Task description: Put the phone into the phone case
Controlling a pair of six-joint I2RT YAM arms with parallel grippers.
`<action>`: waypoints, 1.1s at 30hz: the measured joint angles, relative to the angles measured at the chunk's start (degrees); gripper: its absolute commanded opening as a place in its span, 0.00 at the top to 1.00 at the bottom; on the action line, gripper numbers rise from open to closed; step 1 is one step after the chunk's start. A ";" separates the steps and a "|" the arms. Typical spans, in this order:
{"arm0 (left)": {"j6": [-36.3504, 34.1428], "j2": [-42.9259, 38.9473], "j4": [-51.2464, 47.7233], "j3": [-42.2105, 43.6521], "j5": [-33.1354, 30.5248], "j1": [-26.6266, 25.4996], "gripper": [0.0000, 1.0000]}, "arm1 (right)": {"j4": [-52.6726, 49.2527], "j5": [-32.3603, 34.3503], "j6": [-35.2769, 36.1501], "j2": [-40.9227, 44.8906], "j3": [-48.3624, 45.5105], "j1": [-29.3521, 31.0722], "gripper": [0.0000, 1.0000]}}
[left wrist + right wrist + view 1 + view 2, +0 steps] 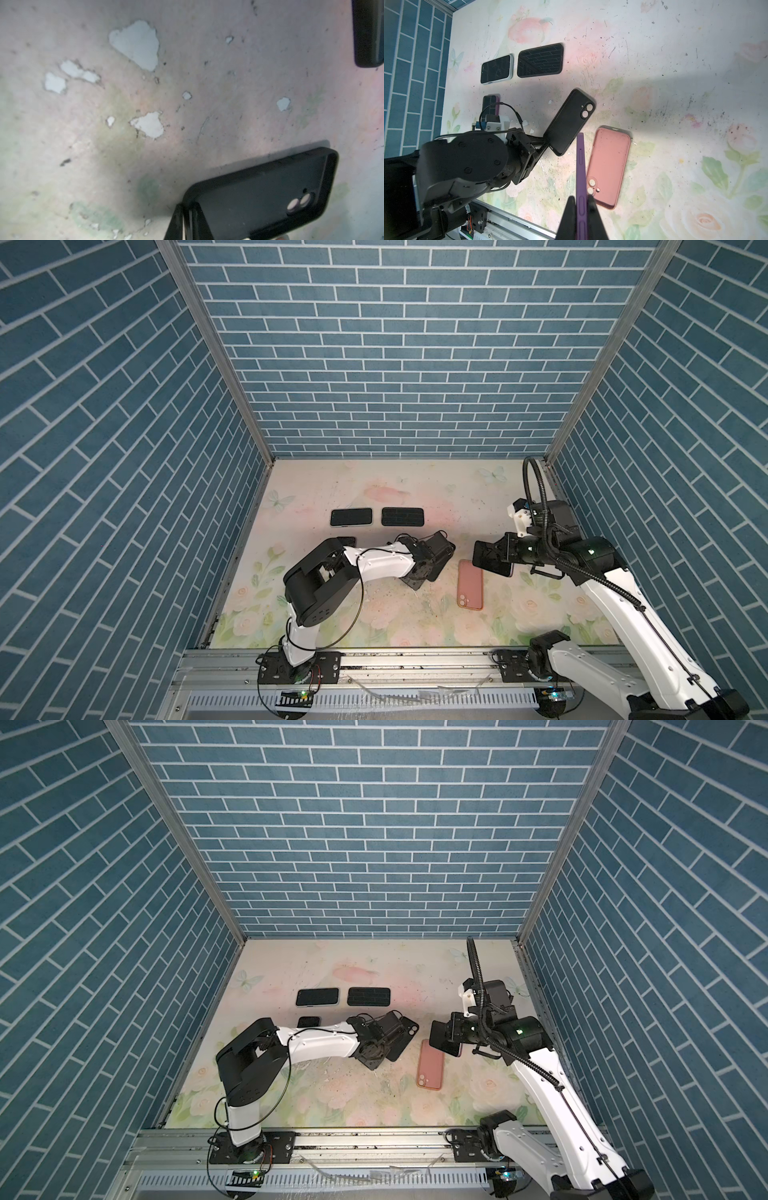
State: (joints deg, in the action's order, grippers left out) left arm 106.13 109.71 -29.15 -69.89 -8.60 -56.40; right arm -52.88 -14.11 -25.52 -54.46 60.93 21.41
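Narrow jaws of the left gripper [188, 218] are pinching the black phone case [270, 187] by its rim; the right gripper [581, 202] is clamping the purple phone [580, 162].

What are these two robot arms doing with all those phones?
The left gripper is clamped on one end of an empty black case. The right gripper holds a purple-edged phone above the table, next to an empty pink case lying open side up. The phone is not in a case yet. Other phones lie further back.
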 measured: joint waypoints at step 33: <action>-74.69 -7.74 -19.54 -3.52 7.34 16.44 1.00 | 9.66 -18.27 -4.79 -2.89 -5.14 0.04 1.00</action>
State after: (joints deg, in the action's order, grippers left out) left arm 31.44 101.97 -48.69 -73.41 -1.26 -39.97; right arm -43.22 -32.38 -30.30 -57.34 55.79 21.45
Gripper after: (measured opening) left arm 0.057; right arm 0.093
